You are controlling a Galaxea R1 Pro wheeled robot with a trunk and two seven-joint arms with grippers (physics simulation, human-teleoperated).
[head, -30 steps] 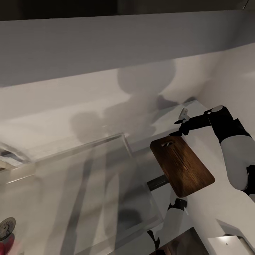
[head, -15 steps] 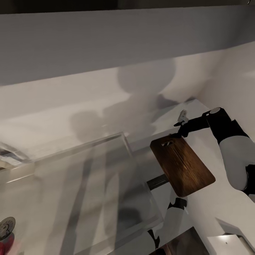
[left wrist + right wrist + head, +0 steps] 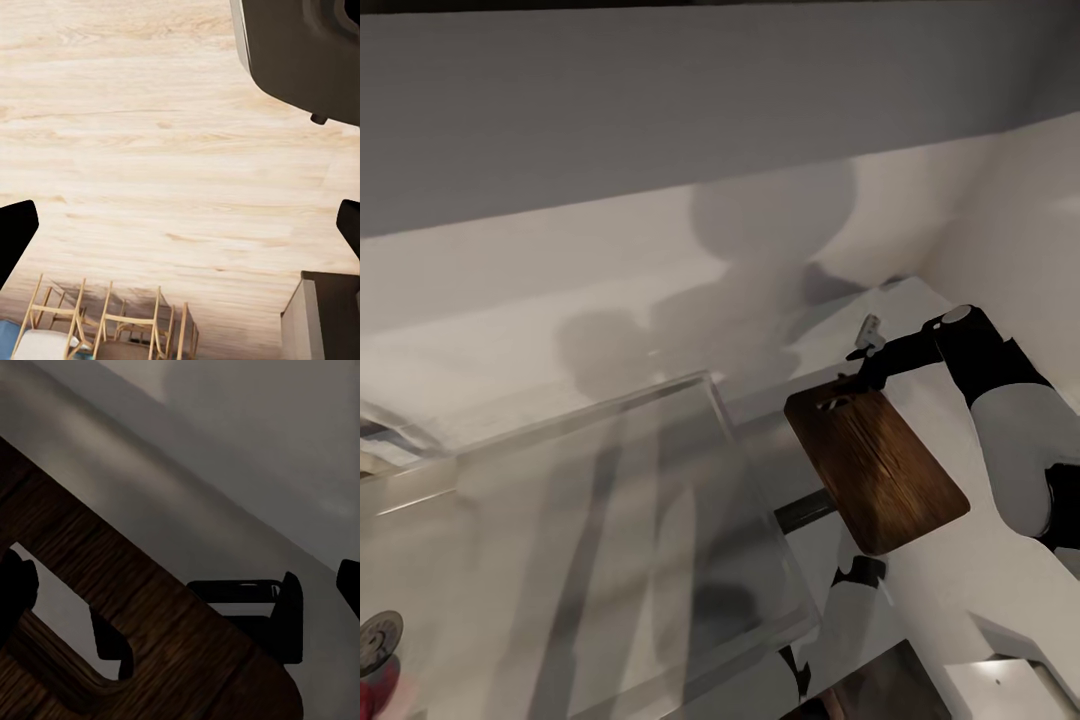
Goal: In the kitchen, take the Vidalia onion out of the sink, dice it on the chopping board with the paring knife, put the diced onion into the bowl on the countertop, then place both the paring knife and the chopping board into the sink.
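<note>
Head view: the dark brown rectangular wooden chopping board [image 3: 875, 468] lies on the glossy light grey countertop [image 3: 960, 575], just beside the rectangular grey recessed sink [image 3: 610, 520]. The right end effector [image 3: 857, 372] sits at the board's far end, by the handle slot, probably positioned to take the board by that end. The finger gap is too small and dark to judge here. A pinkish-red sliver at the frame's corner near the drain may be the Vidalia onion [image 3: 378, 690]; it is cut off.

Left wrist view: the left end effector [image 3: 180, 225] points at the pale wood floor [image 3: 165, 150], its dark fingertips wide apart and nothing between them. It appears parked.

Right wrist view: the board's handle slot [image 3: 64, 611] fills the foreground. A small dark object [image 3: 251, 611] lies at the board's edge, possibly the paring knife; identity uncertain. The fingertips show at opposite frame edges, well spread, holding nothing.
</note>
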